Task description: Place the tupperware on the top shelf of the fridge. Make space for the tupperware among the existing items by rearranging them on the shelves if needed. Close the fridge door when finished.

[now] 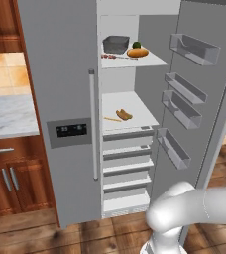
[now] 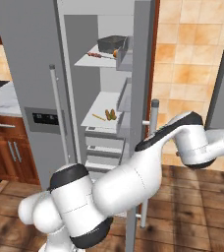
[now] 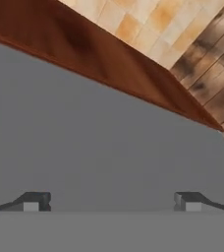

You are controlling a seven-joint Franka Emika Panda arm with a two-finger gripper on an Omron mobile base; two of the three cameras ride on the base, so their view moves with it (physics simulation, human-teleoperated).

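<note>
The gripper [image 3: 112, 201] is seen spread wide with nothing between its tips, facing the flat grey outer face of the fridge door [image 3: 99, 142]; its rack bins [image 1: 194, 48] are on the other side. Farther back, inside the fridge [image 1: 60, 74], the grey tupperware [image 1: 116, 44] is set on the white top shelf [image 1: 152, 61], beside the orange oblong food [image 1: 138, 52].

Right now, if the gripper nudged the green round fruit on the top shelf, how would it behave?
The green round fruit would probably roll, being round. It sits beside the orange oblong food, which may block it. The tupperware likely stops it leftward.
</note>
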